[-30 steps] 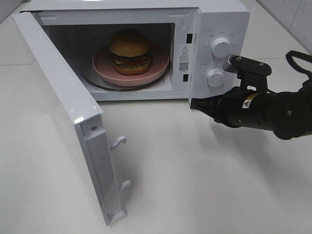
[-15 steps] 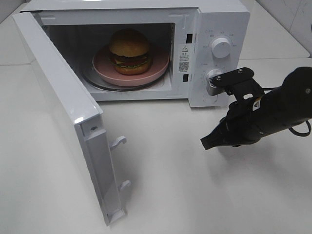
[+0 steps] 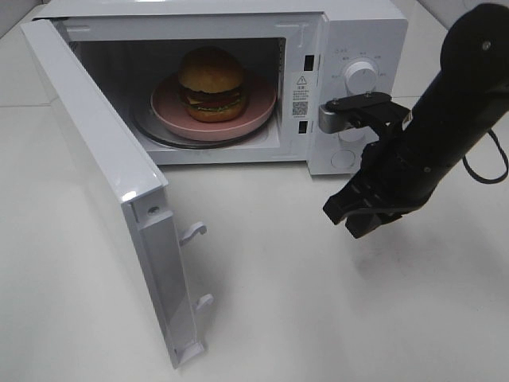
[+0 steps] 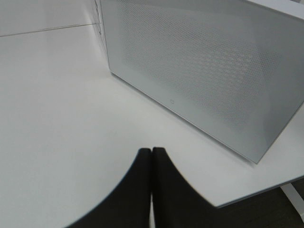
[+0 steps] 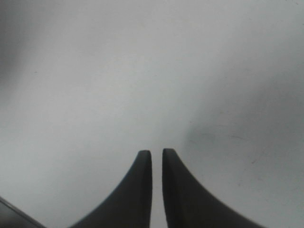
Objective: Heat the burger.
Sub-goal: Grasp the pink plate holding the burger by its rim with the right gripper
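The burger (image 3: 211, 83), with its golden-brown bun, sits on a pink plate (image 3: 167, 107) inside the white microwave (image 3: 350, 32). The microwave's door (image 3: 95, 183) stands swung wide open toward the front left. My right gripper (image 3: 348, 219) hangs in front of the control panel, tilted down at the table, well to the right of the cavity. In the right wrist view the gripper (image 5: 157, 153) shows a narrow gap between its fingers with nothing in it. My left gripper (image 4: 151, 151) is shut and empty above the table, facing the outer side of the door (image 4: 204, 71).
The upper knob (image 3: 360, 77) shows on the control panel; the right arm's wrist partly covers the lower one. Two latch hooks (image 3: 193, 232) stick out from the door's free edge. The table edge (image 4: 256, 194) runs close to the left gripper.
The right arm has drawn back from the knobs, risen and turned its gripper down toward the table. Its fingers have parted slightly. Burger, plate and door have not moved.
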`<state>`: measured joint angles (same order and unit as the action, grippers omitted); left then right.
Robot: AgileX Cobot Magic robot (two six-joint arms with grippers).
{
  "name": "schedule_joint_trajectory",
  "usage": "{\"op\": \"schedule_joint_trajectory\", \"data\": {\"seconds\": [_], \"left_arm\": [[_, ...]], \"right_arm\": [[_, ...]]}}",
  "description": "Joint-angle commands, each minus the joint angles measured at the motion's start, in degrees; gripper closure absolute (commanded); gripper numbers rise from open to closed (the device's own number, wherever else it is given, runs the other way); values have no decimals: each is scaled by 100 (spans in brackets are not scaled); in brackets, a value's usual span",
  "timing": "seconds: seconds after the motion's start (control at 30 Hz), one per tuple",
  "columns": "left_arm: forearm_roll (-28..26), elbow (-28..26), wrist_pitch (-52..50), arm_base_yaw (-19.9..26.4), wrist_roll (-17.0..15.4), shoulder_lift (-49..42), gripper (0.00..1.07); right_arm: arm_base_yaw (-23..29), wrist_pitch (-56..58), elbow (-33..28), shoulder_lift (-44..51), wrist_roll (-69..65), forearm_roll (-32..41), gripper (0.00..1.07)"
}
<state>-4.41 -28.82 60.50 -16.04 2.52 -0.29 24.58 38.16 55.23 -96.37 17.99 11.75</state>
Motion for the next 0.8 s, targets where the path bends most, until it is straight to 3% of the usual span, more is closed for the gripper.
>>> {"op": "schedule_joint_trajectory", "data": {"seconds": [0.03, 0.23, 0.27, 0.3, 0.33, 0.53, 0.67, 0.8], "left_arm": [[-40, 17, -92, -6, 17, -120, 106], [-40, 17, -92, -6, 17, -120, 106], [-40, 17, -92, -6, 17, -120, 106], [-40, 17, -92, -6, 17, -120, 106], [-40, 17, -92, -6, 17, -120, 106], [-40, 17, -92, -6, 17, -120, 106], [-40, 17, -92, -6, 17, -120, 106], [-40, 17, -92, -6, 17, -120, 106]], "right_arm": [[6, 413, 315, 52, 705, 602, 98], [6, 487, 653, 29, 1398, 1049, 89], [6, 487, 768, 29, 1513, 1094, 82], [6, 487, 768, 29, 1513, 1094, 82], [6, 487, 894, 29, 1604, 1140, 72], [11, 212, 1129, 29, 1948, 1484, 54], [109, 160, 1134, 29, 2510, 1656, 52], [539, -120, 1134, 6, 3289, 1581, 52]]}}
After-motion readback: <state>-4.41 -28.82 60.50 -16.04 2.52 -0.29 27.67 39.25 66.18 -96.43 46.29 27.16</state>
